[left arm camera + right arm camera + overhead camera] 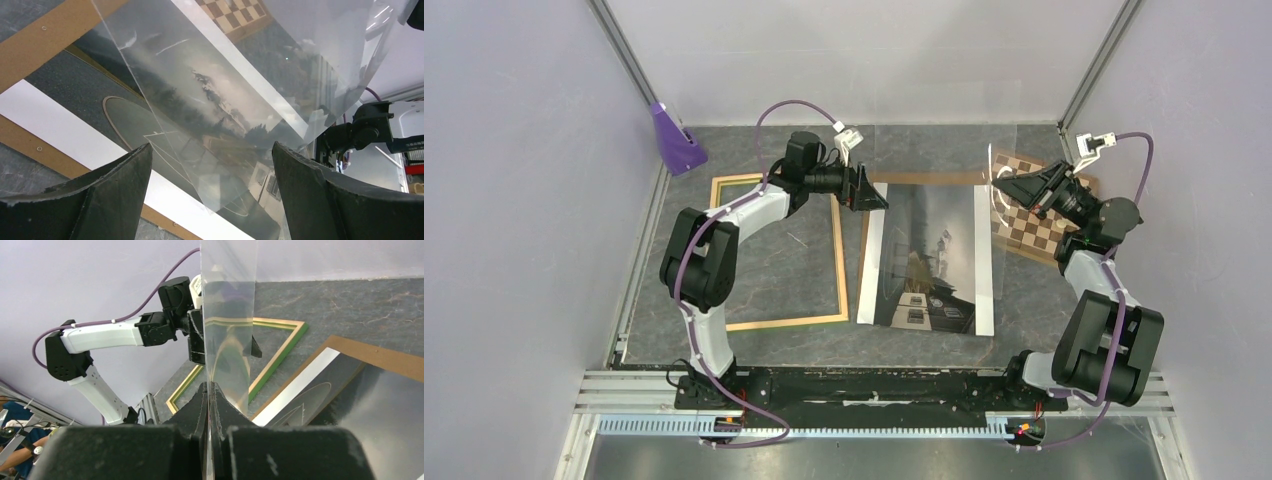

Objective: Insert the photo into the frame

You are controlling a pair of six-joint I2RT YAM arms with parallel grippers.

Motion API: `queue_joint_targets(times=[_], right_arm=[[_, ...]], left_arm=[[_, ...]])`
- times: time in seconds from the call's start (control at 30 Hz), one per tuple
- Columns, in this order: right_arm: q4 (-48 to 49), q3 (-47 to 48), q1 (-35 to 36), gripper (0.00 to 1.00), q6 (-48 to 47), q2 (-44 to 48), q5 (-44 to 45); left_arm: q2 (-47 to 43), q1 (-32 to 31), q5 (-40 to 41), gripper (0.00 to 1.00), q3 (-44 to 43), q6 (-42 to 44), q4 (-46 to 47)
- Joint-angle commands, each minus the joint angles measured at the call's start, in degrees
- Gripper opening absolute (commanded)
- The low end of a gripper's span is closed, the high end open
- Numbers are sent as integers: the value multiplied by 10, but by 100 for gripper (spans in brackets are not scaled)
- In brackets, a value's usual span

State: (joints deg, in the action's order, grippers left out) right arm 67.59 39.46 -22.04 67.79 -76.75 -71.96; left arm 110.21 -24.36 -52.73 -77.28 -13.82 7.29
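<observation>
The photo [929,255] is found lying flat, picture side up, on a brown hardboard panel [924,179]. It is placed between the frame [840,262] on the left and a chessboard [1034,232] on the right. The frame is laid flat on the table just beside the photo. The left gripper [871,190] is held above the photo's far left corner with its fingers spread wide. In its wrist view the print is seen below the gap. The right gripper [1007,186] is pressed together, and a clear sheet [228,315] is pinched upright above the photo's far right corner.
</observation>
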Motion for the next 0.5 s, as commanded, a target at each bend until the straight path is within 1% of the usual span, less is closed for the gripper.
queue_joint_targets(times=[0.0, 0.3, 0.47], right_arm=[[119, 7, 3, 0, 84, 9, 10], [76, 8, 4, 0, 64, 37, 12], [66, 9, 5, 0, 59, 43, 16]], left_arm=[[-16, 0, -13, 95, -9, -37, 54], [4, -1, -22, 95, -32, -61, 72], [0, -6, -40, 94, -21, -100, 108]])
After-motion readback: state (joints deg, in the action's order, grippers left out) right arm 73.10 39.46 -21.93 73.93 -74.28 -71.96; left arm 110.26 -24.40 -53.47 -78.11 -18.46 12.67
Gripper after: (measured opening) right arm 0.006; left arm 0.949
